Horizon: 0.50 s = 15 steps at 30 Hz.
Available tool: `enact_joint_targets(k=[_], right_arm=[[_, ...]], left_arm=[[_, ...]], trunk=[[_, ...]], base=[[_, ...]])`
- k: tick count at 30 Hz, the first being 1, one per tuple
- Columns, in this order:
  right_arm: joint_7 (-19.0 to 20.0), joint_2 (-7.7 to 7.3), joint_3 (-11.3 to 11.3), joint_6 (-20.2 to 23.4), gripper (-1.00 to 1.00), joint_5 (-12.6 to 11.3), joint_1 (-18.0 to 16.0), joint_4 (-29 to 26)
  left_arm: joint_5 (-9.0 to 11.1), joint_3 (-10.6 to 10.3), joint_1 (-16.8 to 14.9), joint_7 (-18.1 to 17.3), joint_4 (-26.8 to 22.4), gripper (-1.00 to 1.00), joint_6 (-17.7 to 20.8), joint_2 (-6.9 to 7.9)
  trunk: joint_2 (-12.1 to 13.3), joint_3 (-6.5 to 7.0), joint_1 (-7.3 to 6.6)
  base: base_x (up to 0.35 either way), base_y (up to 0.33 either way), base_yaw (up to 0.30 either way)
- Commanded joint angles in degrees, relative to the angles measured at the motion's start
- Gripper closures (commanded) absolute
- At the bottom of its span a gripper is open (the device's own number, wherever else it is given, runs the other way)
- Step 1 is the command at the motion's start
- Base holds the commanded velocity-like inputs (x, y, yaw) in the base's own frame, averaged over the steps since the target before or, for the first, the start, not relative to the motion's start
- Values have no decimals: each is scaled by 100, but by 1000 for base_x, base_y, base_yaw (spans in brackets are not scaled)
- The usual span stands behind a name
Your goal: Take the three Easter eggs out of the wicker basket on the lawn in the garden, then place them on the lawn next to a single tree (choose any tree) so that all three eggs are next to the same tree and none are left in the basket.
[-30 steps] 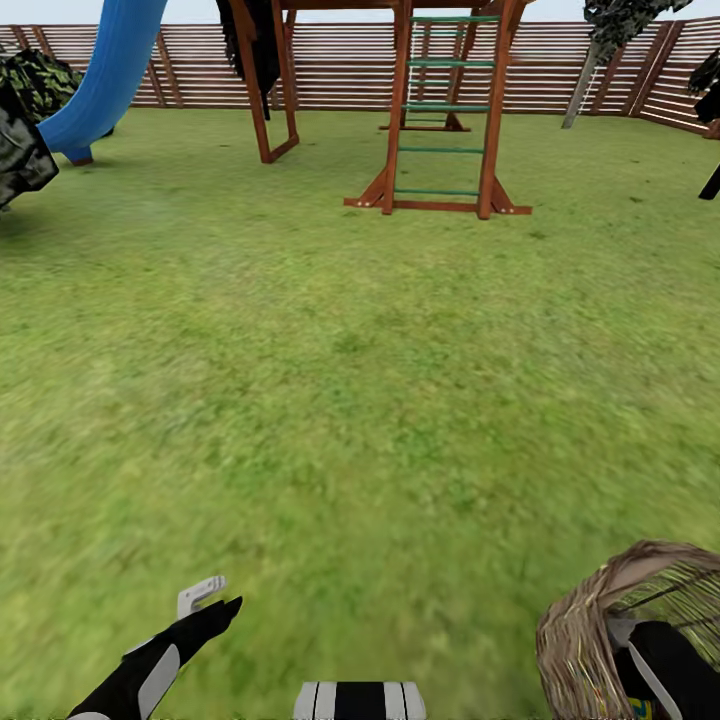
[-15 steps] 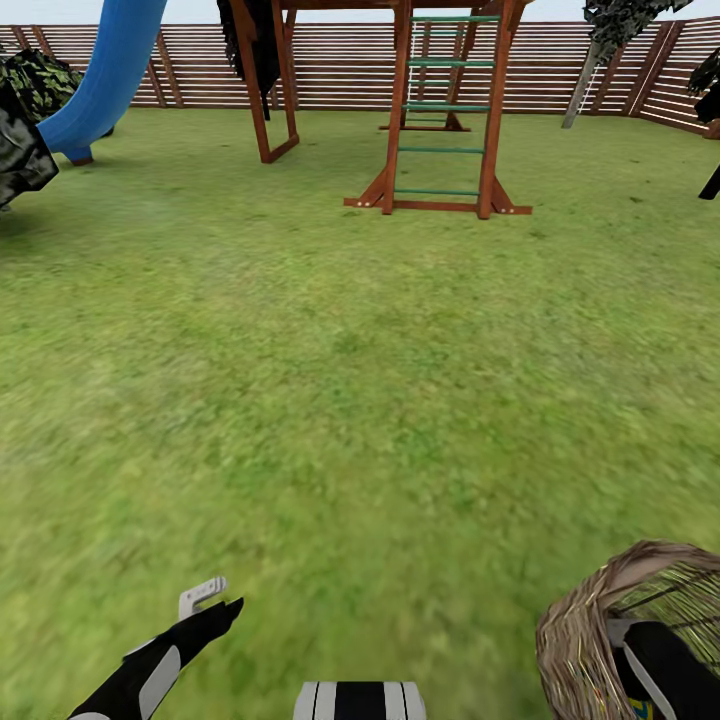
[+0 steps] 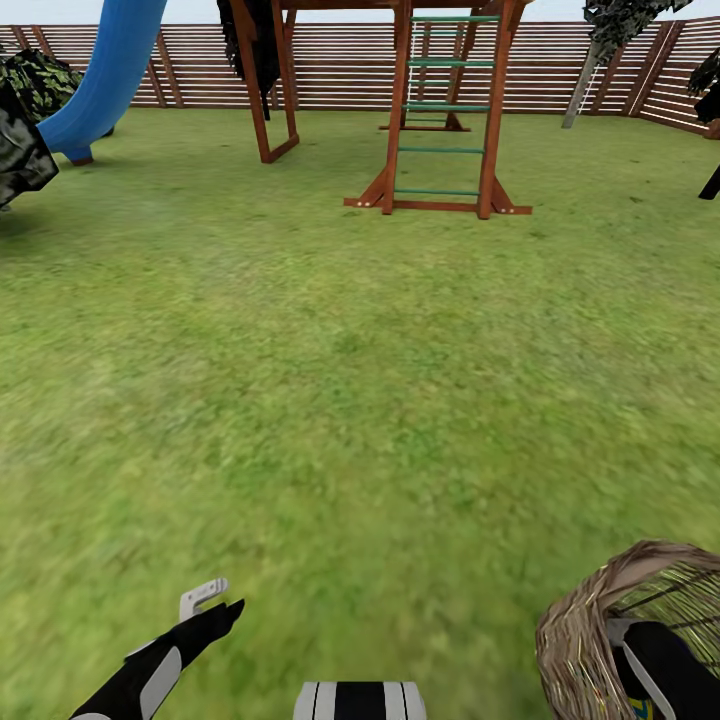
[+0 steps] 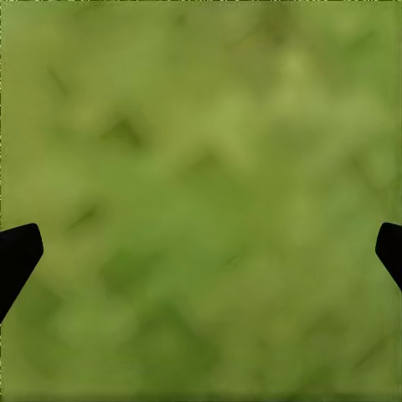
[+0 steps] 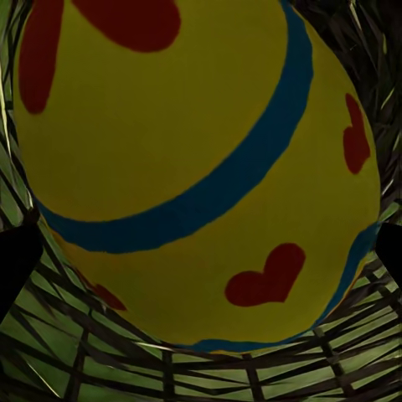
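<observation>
At seven o'clock in the head view the black left gripper (image 3: 205, 610) hangs over the mottled green lawn (image 3: 350, 400), jaws spread wide and empty. At five o'clock the grey-brown woven wicker basket (image 3: 580, 640) swallows the right gripper (image 5: 201, 251). A yellow Easter egg with blue bands and red spots (image 5: 193, 167) sits between its tips; grip cannot be told.

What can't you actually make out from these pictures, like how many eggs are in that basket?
- Egg count: in the head view the right arm and the picture's edge hide the inside of the wicker basket; the right wrist view shows one Easter egg up close.
- Right gripper: fingertips sit at the picture's edges beside the egg; contact is unclear.
- Tree: canopy cut off by the head view's top edge.
</observation>
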Motion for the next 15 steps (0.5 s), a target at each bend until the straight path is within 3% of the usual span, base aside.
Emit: enact_joint_targets(k=[1, 4, 9, 15], right_arm=[[9, -4, 9, 26, -100, -15, -1, -6], [8, -5, 8, 26, -100, -16, -1, -6], [8, -5, 10, 26, -100, -17, -1, -9], [8, -5, 10, 26, -100, -12, -1, -9]], left_arm=[[50, 40, 0, -38, -9, -100, 53, 0], [52, 45, 0, -43, -10, -100, 53, 2], [59, 50, 0, -49, -10, -100, 53, 3], [57, 47, -2, -46, -7, -100, 53, 2]], trunk=[[-2, -4, -1], [-2, -4, -1], [-8, -115, 12], [-8, -115, 12]], base=[[0, 0, 0], [0, 0, 0], [0, 0, 0], [0, 0, 0]])
